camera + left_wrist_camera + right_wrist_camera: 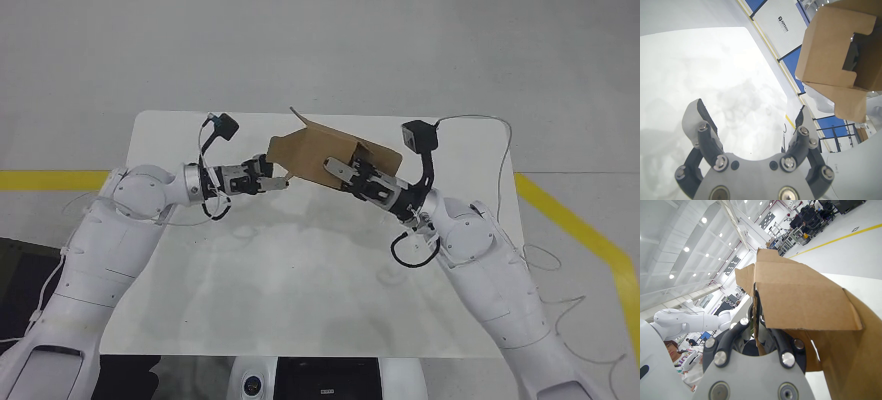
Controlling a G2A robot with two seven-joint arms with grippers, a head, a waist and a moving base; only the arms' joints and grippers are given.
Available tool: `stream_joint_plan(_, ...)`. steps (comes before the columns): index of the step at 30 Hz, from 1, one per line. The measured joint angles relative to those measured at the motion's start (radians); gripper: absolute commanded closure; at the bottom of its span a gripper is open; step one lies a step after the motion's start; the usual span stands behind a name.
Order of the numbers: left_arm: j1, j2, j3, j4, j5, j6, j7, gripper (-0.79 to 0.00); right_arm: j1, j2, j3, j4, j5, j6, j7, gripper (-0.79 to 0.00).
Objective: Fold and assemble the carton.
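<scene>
A brown cardboard carton [320, 155] is held up above the white table [300, 290] near its far edge, partly folded with loose flaps. My right gripper [338, 172] is shut on a wall of the carton [800, 306], one finger inside and one outside, near its right end. My left gripper [275, 178] stands open just beside the carton's left end, nothing between its fingers. From the left wrist, the carton [836, 62] hangs ahead of and apart from the open gripper [751, 108], its open side and notched flaps facing me.
The table's near half is bare, with faint smudges. Yellow floor tape [45, 180] runs past both sides of the table. Cables [470, 120] trail off the right arm near the far right corner.
</scene>
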Motion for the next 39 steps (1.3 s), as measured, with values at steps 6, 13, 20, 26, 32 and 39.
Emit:
stream_joint_plan(6,0.010,0.000,0.009,-0.037,-0.031,-0.012,-0.030,-0.785,0.001,-0.004,-0.005,0.005,-0.027,0.016,-0.026,0.000)
stream_joint_plan(13,0.007,0.005,-0.013,-0.034,-0.072,-0.008,-0.050,-0.785,0.003,-0.007,-0.018,0.014,-0.037,0.025,-0.004,0.000)
stream_joint_plan(20,0.005,0.009,-0.037,-0.028,-0.084,-0.006,-0.045,-0.785,0.000,-0.005,-0.018,0.018,-0.035,0.035,0.041,0.000)
stream_joint_plan(26,0.009,0.012,-0.046,-0.036,-0.092,-0.007,-0.049,-0.785,0.005,-0.006,-0.029,0.019,-0.023,0.035,0.073,0.000)
stream_joint_plan(32,0.011,0.012,-0.045,-0.041,-0.095,-0.004,-0.051,-0.785,0.017,-0.008,-0.038,0.025,-0.011,0.036,0.110,0.000)
stream_joint_plan(39,0.009,0.012,-0.040,-0.043,-0.095,-0.003,-0.053,-0.785,0.028,-0.010,-0.051,0.035,0.002,0.032,0.135,0.000)
